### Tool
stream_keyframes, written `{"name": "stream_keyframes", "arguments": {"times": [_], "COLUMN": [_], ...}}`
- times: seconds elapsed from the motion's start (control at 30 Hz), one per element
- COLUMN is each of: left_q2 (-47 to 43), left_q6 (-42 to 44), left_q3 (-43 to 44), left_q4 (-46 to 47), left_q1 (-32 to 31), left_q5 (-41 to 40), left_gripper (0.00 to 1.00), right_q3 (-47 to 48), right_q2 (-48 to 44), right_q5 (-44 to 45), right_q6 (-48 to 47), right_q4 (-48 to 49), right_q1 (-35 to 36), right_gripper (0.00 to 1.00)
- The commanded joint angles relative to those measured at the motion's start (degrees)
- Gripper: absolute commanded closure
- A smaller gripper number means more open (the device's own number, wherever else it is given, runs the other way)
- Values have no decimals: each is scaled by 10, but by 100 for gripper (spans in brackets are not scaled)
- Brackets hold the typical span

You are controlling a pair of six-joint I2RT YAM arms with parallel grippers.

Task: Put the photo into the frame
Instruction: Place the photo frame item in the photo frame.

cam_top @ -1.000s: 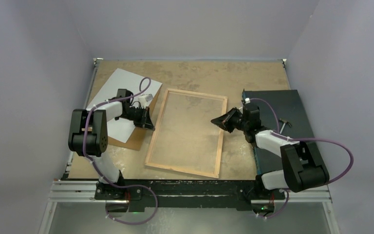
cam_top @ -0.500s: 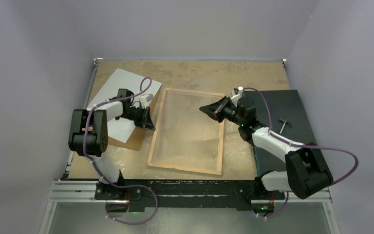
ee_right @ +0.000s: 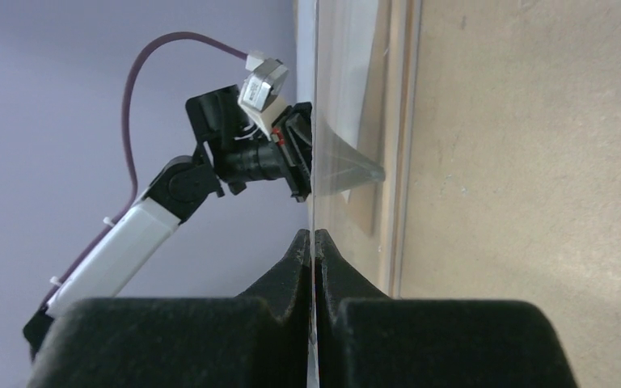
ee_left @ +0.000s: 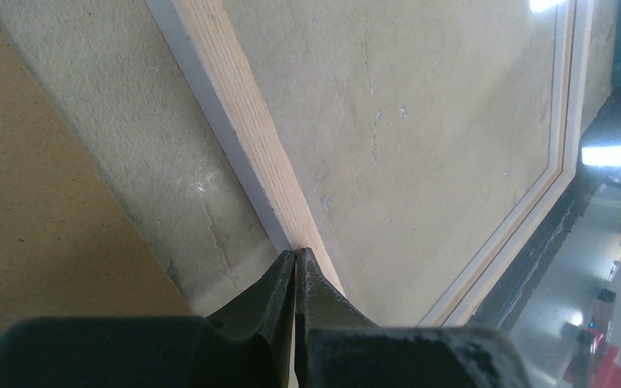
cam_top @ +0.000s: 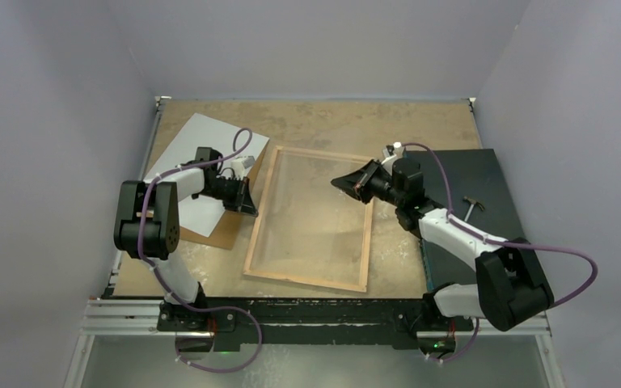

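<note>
The frame (cam_top: pixel 305 280) lies wood back up in the middle of the table. My left gripper (cam_top: pixel 251 210) is shut, with its tips on the frame's left rail (ee_left: pixel 242 137) and nothing between the jaws (ee_left: pixel 295 252). My right gripper (cam_top: pixel 338 183) is shut on the clear sheet (ee_right: pixel 315 121), seen edge-on, and holds its right side raised over the frame opening. The photo (cam_top: pixel 198 145) lies white back up at the back left, partly over the brown backing board (cam_top: pixel 228 230).
A dark mat (cam_top: pixel 469 174) with a small hammer (cam_top: pixel 473 206) lies on the right, under my right arm. The backing board (ee_left: pixel 24 202) sits just left of the frame. Grey walls enclose the table on three sides.
My right gripper has moved up and left from the frame's right rail, over the frame opening, with the clear sheet in it. The frame has shifted slightly. The left arm has stayed put.
</note>
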Motion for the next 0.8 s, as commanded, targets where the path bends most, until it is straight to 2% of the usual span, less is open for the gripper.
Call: {"name": "stream_keyframes", "arguments": {"times": [0.0, 0.17, 0.37, 0.6, 0.73, 0.77], "left_q2": [4, 3, -1, -1, -1, -1], "left_q6": [22, 21, 20, 19, 19, 19], "left_q3": [-7, -8, -9, -9, -12, -12], "left_q4": [12, 12, 15, 15, 17, 18], "left_q1": [-13, -14, -13, -13, -13, -13], "left_q5": [-4, -3, -4, -4, -2, -2], "left_gripper": [100, 100, 100, 100, 100, 100], "right_q3": [29, 44, 60, 83, 101, 107], "right_q2": [-1, 6, 22, 45, 54, 56], "right_q5": [-16, -15, -1, 32, 45, 47], "right_q6": [-91, -141, -186, -217, -237, -244], "right_q4": [-112, -169, -206, -220, -249, -260], "right_q1": [-4, -16, -19, -18, -18, -17], "right_gripper": [100, 99, 82, 74, 65, 60]}}
